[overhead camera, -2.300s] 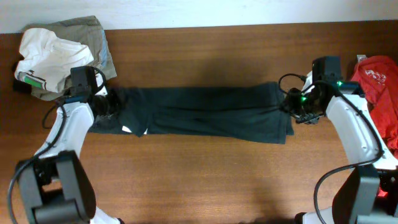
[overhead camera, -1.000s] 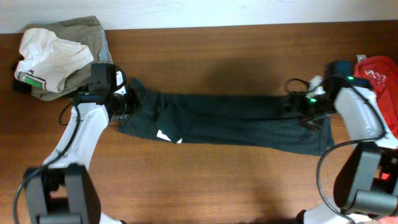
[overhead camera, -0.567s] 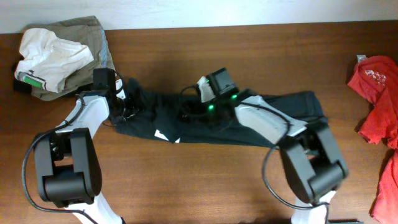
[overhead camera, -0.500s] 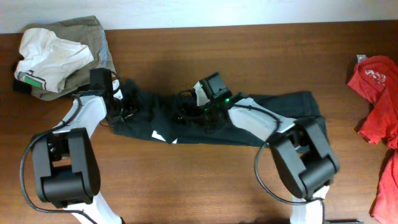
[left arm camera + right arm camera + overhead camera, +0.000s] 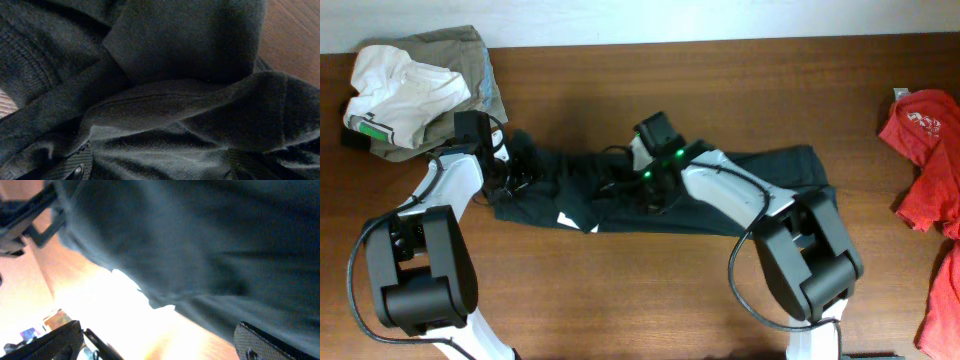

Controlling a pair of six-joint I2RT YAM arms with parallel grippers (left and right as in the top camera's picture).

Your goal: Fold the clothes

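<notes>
The clothes, a black T-shirt (image 5: 760,190), lie as a long crumpled band across the table's middle, a white bit of lettering (image 5: 565,220) peeking out at the front edge. My left gripper (image 5: 515,178) is low over the shirt's left end. In the left wrist view it (image 5: 157,172) is open, with bunched black shirt cloth (image 5: 190,50) filling the frame between its wide-set fingers. My right gripper (image 5: 620,185) hovers over the shirt's middle. In the right wrist view it (image 5: 157,342) is open and empty, the shirt (image 5: 200,240) just beyond it.
A heap of white and khaki garments (image 5: 415,90) sits at the back left, close to my left arm. A red shirt (image 5: 925,140) lies at the right edge. Brown table (image 5: 650,300) stretches in front of the shirt.
Both grippers have opened and let go of the shirt. The right gripper has moved from the shirt's right end to its middle. The shirt has shifted a little right and bunched up.
</notes>
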